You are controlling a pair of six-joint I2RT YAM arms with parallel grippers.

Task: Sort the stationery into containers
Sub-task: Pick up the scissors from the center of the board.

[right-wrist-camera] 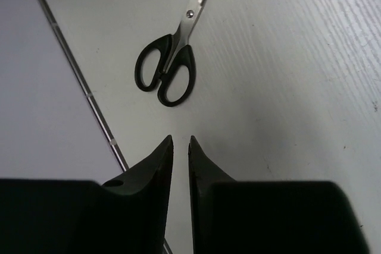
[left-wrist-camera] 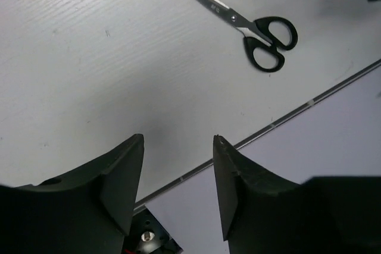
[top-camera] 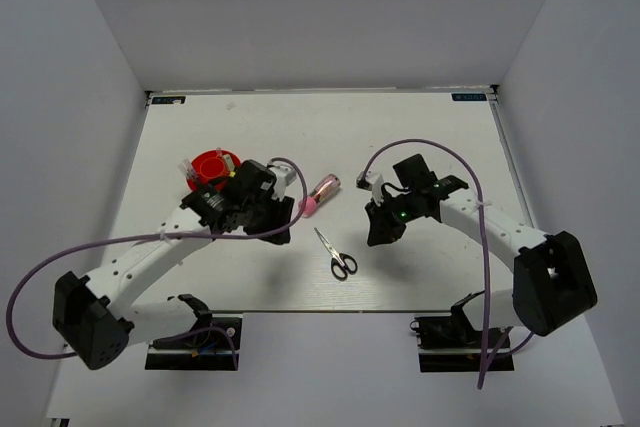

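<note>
The black-handled scissors (top-camera: 338, 255) lie closed on the white table between the two arms; they also show in the left wrist view (left-wrist-camera: 250, 25) and the right wrist view (right-wrist-camera: 172, 63). The pink tube (top-camera: 320, 194) lies on the table behind them. The red-orange pot (top-camera: 208, 165) stands at the left, with a few small items sticking up in it, too small to name. My left gripper (top-camera: 278, 227) (left-wrist-camera: 178, 141) is open and empty, left of the scissors. My right gripper (top-camera: 380, 231) (right-wrist-camera: 180, 140) is slightly open and empty, right of the scissors.
The left arm's wrist hides part of the pot's right side. The table's near edge (left-wrist-camera: 297, 111) runs just in front of the scissors, also in the right wrist view (right-wrist-camera: 89, 96). Grey walls enclose the table on three sides.
</note>
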